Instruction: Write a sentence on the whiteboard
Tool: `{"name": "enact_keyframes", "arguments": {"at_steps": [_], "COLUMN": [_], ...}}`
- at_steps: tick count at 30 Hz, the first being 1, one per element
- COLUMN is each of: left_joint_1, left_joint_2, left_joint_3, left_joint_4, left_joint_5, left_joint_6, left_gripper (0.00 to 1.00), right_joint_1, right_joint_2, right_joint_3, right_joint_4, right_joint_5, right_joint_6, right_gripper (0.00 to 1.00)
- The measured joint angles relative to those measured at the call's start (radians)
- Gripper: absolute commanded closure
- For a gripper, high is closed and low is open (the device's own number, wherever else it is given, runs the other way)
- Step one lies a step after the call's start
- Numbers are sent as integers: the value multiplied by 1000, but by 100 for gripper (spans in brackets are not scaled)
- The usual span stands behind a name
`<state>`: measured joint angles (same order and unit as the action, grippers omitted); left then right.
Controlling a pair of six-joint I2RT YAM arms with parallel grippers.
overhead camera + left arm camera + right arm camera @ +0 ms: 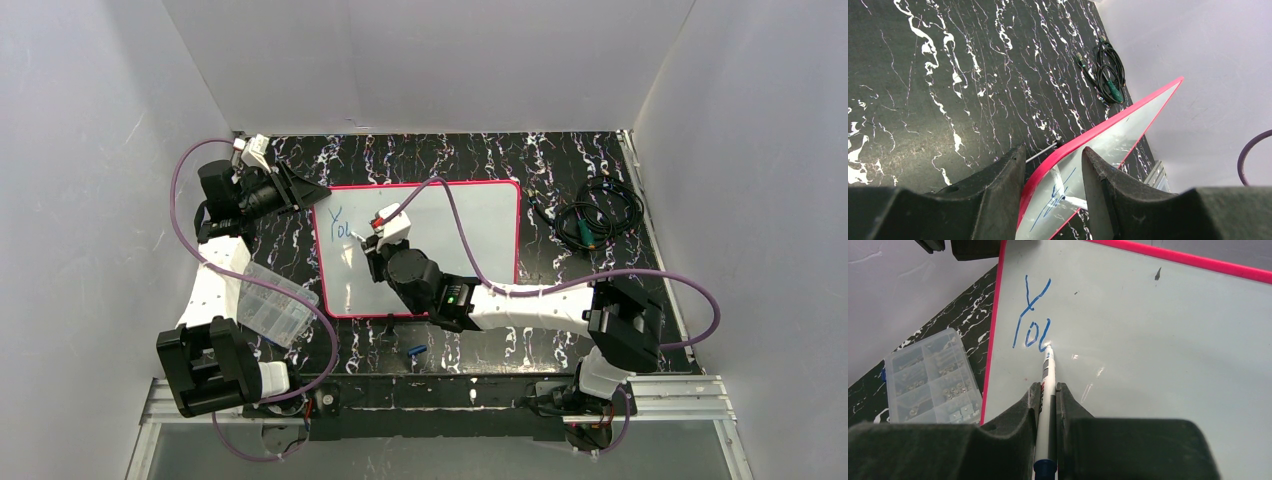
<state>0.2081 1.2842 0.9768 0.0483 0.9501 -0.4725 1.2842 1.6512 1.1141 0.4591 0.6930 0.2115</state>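
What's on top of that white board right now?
There is blue handwriting, roughly "You", in its upper left corner. The marker touches the last letter, held by the right pincer. The right arm hangs over the whiteboard, hiding whatever lies beneath it.

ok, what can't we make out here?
- Top view: right arm covers mid board; writing small, last letter unclear.
- Left wrist: end effector fingers hide part of the board.
- Right wrist: marker tip covers the stroke's end; box contents too small.

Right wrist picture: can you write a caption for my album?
Right end effector presses a marker onto the whiteboard, writing blue letters.
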Motion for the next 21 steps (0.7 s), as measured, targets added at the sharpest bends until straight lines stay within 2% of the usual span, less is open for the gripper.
{"name": "enact_keyframes", "arguments": {"at_steps": [21], "left_joint_1": [0], "left_joint_2": [0], "left_joint_3": [0], "left_joint_4": [0], "left_joint_5": [0], "left_joint_6": [0], "left_gripper": [57], "right_joint_1": [0], "right_joint_2": [-1], "right_joint_3": [3], "right_joint_4": [39], "right_joint_5": [42], "right_joint_6": [-54], "right_gripper": [99]}}
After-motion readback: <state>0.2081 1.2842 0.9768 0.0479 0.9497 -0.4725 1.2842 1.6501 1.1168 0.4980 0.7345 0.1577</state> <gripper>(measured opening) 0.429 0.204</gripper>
